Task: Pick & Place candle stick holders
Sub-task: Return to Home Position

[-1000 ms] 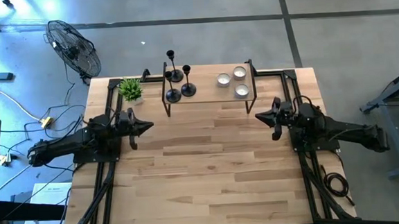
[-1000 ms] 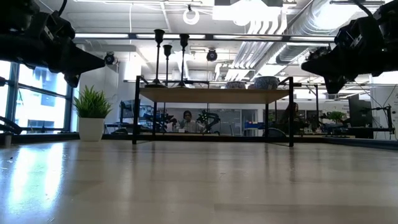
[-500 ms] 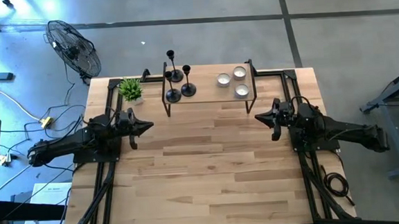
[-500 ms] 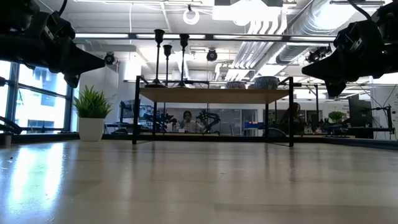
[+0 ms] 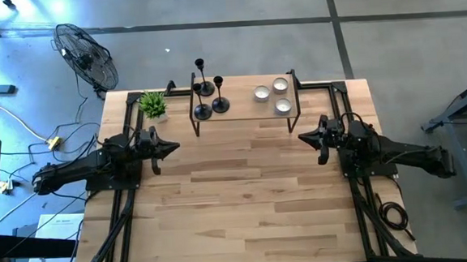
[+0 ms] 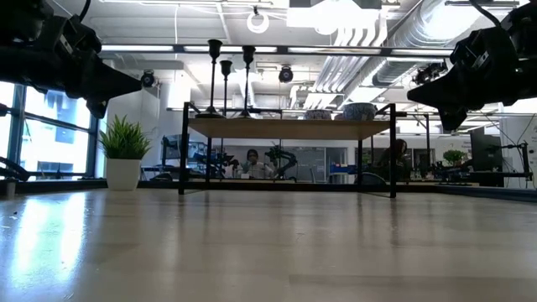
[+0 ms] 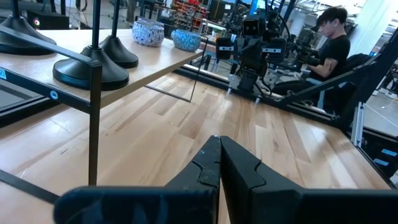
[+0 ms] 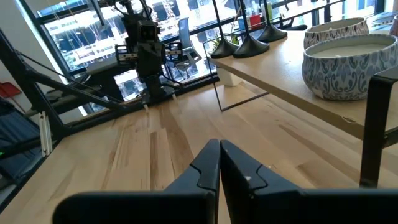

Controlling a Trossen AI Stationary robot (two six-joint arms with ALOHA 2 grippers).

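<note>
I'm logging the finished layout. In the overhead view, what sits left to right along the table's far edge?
Potted plant → three black candle stick holders → three round candle cups.

In the left wrist view, the three black round-based metal candle stick holders (image 7: 87, 71) lose their stems at the picture's top edge. Only their bases and lower stems show on the light wooden shelf (image 7: 158, 65). The right wrist view cuts the nearest blue-patterned round candle cup (image 8: 342, 62) at the picture's edge, and a black shelf post (image 8: 379, 130) covers its lower corner. In the low view the shelf board hides the cups' lower parts, and the left arm (image 6: 50, 50) and right arm (image 6: 491, 59) run out of the picture. From above, the cups' pattern is too small to tell.
</note>
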